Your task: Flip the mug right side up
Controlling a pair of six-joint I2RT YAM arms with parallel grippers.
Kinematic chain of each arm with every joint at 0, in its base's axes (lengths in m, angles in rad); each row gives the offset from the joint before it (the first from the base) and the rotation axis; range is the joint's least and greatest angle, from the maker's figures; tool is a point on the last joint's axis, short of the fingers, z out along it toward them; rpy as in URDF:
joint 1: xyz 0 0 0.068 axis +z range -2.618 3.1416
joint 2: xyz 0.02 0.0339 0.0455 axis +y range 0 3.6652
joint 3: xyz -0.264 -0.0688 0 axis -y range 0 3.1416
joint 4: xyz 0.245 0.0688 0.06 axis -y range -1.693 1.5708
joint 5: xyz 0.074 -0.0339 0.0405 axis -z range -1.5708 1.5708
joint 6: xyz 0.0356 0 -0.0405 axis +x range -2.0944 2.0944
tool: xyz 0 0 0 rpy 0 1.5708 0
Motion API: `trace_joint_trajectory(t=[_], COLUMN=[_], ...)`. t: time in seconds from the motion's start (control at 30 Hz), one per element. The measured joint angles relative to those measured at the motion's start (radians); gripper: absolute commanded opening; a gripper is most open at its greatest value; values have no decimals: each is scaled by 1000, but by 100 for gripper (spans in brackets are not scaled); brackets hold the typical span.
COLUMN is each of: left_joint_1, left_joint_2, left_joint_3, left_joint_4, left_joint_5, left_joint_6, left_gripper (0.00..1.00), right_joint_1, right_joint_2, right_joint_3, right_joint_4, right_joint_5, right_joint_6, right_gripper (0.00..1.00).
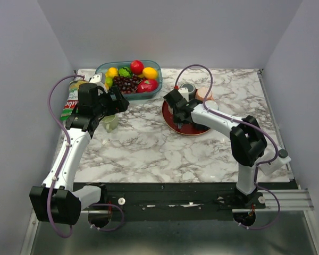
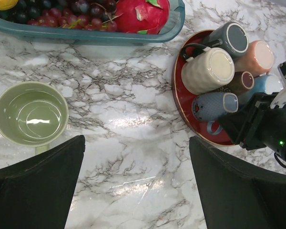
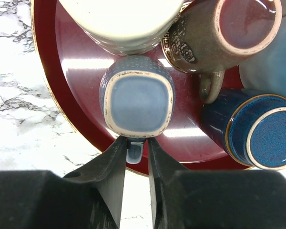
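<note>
The left arm [image 1: 69,154] reached forward from its base, wrist tipped downward; the left gripper [image 2: 137,152] hung with its fingers [image 2: 38,191] spread wide, holding nothing; the right arm [image 1: 223,121] rose to a folded elbow and stretched leftward, wrist pitched down; the right gripper [image 3: 136,150] had its fingers [image 3: 109,181] drawn close, around the handle of the blue-grey mug [image 3: 137,95].
</note>
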Motion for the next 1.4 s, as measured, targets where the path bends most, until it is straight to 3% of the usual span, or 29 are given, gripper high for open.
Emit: trace_joint_trajectory(t=[0.2,0.33,0.4,0.47,0.5,0.93,1.17,1.4], left_joint_1=[0,0,0,0,0,0,0,0], left_joint_2=[0,0,0,0,0,0,-10,-11], left_joint_3=[-4,-10,-10,-10,-10,-10,-10,-9], left_joint_4=[2,3,3,3,3,9,54,162], left_joint_5=[0,0,0,0,0,5,74,216], left_joint_6=[0,0,0,0,0,-5,-24,-90], left_gripper=[99,99,99,99,99,99,99,99], right_joint_1=[0,0,0,0,0,0,-2,-34], right_joint_2=[13,23,26,26,26,-2,-220,-373], right_joint_3=[0,0,0,0,1,-1,0,159], right_joint_4=[1,1,0,0,1,1,1,74], right_joint_5=[-6,-12,-12,-12,-12,-22,-116,-274], right_joint_6=[-13,-14,-18,-19,-21,-26,-56,-84], right_gripper=[38,34,23,2,0,0,0,1])
